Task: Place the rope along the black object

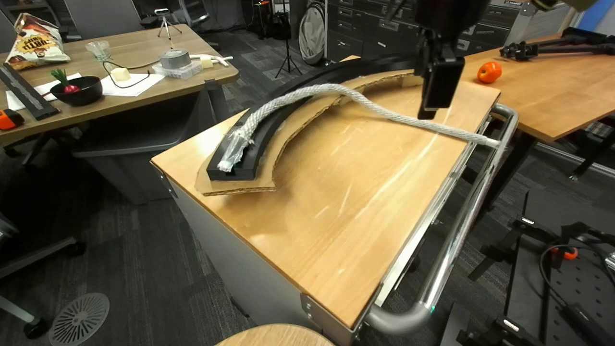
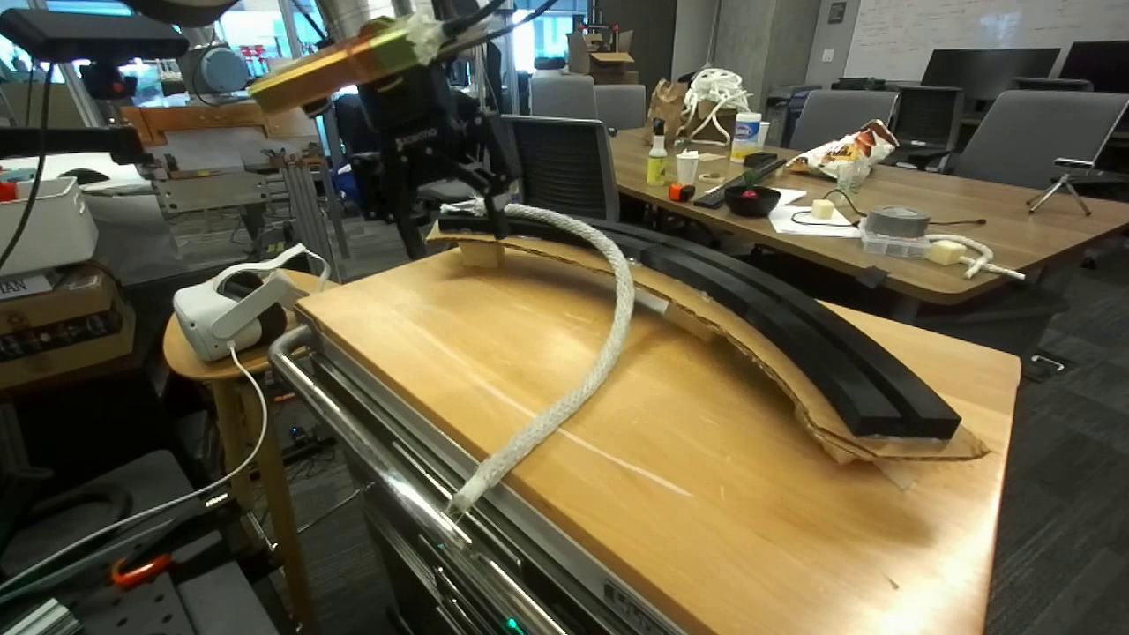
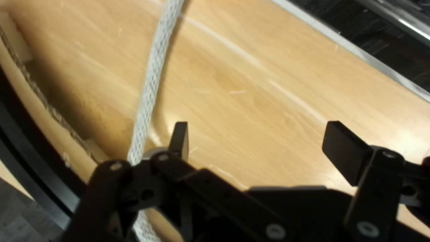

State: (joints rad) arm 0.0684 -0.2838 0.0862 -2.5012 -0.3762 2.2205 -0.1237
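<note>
The light-grey rope (image 1: 384, 111) has its taped end on the black object (image 1: 254, 158), a curved grooved strip on cardboard. In both exterior views the rope follows only part of that arc, then bends off across the wooden top to the metal rail. Its free end (image 2: 463, 498) reaches that rail. Above the tabletop, near the taped end of the strip in an exterior view, hangs my gripper (image 2: 457, 231). In the wrist view the gripper (image 3: 258, 144) is wide open, with only wood below the gap. There the rope (image 3: 151, 77) passes left of the left finger, which partly hides it.
A shiny bent metal rail (image 1: 461, 240) runs along one edge of the wooden cart top (image 1: 346, 211). Cardboard (image 2: 732, 339) juts out beneath the strip. A stool with a white headset (image 2: 225, 313) and a table (image 1: 567, 91) with an orange fruit (image 1: 489, 72) stand beside the cart.
</note>
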